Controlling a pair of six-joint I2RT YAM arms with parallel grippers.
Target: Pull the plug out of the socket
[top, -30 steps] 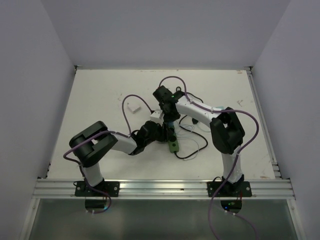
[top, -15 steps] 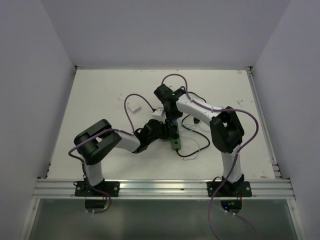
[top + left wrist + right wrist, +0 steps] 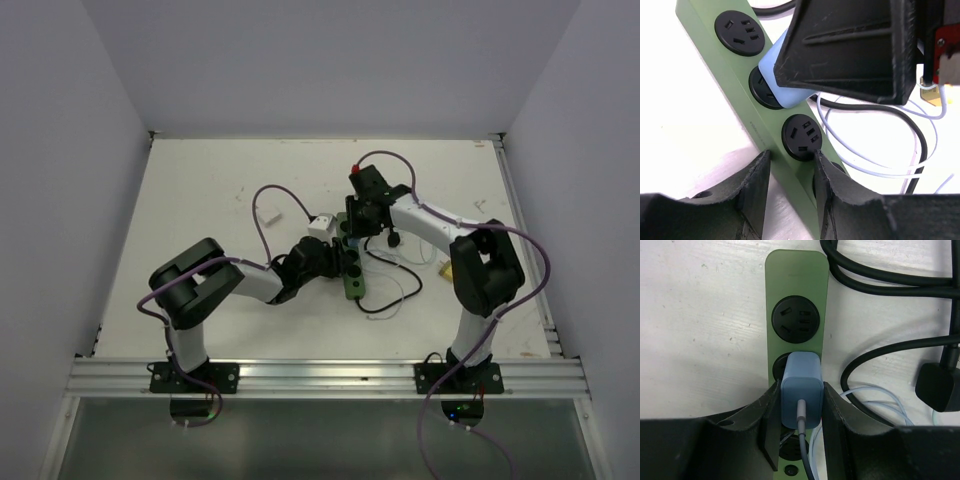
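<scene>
The green power strip (image 3: pixel 351 275) lies mid-table, with round black outlets. In the left wrist view my left gripper (image 3: pixel 790 165) is shut across the strip's (image 3: pixel 740 65) narrow body, one finger over its top face, the other low at its near side. A light blue plug (image 3: pixel 801 396) with a grey cable sits in the second outlet of the strip (image 3: pixel 796 285). My right gripper (image 3: pixel 799 412) is shut on the plug's two sides. The plug also shows in the left wrist view (image 3: pixel 785 85), under the black right gripper. In the top view my left gripper (image 3: pixel 340 262) and right gripper (image 3: pixel 352 232) meet over the strip.
A thick black cord (image 3: pixel 890 280) and thin white cables (image 3: pixel 865 400) lie right of the strip, with a black plug (image 3: pixel 938 385). A small white piece (image 3: pixel 266 213) lies left of the strip. A yellow item (image 3: pixel 442 267) lies at the right.
The right arm has swung to the right, its wrist now right of the strip. The left gripper has stayed on the strip.
</scene>
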